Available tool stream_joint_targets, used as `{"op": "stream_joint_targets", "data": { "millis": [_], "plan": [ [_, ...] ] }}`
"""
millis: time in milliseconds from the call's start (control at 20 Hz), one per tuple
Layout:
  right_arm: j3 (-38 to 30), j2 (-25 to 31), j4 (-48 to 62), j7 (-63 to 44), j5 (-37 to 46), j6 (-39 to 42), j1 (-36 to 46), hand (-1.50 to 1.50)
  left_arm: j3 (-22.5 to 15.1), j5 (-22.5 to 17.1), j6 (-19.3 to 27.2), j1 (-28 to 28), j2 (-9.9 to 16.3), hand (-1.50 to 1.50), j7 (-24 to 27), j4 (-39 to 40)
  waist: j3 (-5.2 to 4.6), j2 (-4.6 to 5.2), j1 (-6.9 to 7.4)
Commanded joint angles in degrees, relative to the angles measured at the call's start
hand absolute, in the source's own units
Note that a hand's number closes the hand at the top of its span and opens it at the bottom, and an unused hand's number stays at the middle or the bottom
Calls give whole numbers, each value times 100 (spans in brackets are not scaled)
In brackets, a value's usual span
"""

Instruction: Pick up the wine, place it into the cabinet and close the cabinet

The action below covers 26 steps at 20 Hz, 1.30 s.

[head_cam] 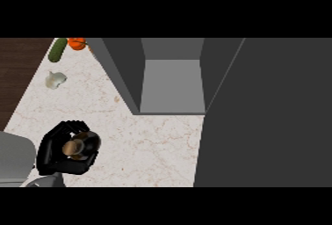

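Note:
I see the wine bottle [77, 146] almost from above, as a brown round top over a dark body, upright at the counter's lower left. My left hand [53, 154] is curled round it, and its black fingers hide most of the glass. The cabinet [172, 83] stands open at the upper middle, its grey inside bare, well up and to the right of the bottle. Its dark door [266, 114] is swung open and fills the right side of the view. My right hand does not show.
A garlic bulb [55, 80] lies on the marble counter [149, 149] at the left. A green cucumber [58, 49] and an orange fruit [77, 43] lie at the far left corner. A grey block [14, 158] sits at the left edge.

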State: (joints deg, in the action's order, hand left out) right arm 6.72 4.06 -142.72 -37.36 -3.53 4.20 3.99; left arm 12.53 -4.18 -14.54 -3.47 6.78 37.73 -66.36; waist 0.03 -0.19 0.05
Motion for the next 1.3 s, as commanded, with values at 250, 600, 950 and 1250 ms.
{"op": "stream_joint_targets", "data": {
  "millis": [250, 600, 950, 1250],
  "plan": [
    [-61, 9, -987, -321, -312, 43, -465, -150, -305, -836, -243, 298, -193, 150, -1689, -2161, 4, -18, -24],
    [-358, 30, -566, -105, -630, 136, -197, -150, -980, -680, 208, 656, -552, 150, -2742, -3493, 1, 4, -6],
    [-331, -46, -385, -285, -554, 23, 132, -150, -1946, -681, 1058, 182, -675, 150, -3668, -4044, -3, 9, -17],
    [-287, -112, -545, -87, -605, 147, -276, -150, -3063, -588, 2520, -558, -677, 150, -4099, -4124, -1, 6, -58]
  ]
}}
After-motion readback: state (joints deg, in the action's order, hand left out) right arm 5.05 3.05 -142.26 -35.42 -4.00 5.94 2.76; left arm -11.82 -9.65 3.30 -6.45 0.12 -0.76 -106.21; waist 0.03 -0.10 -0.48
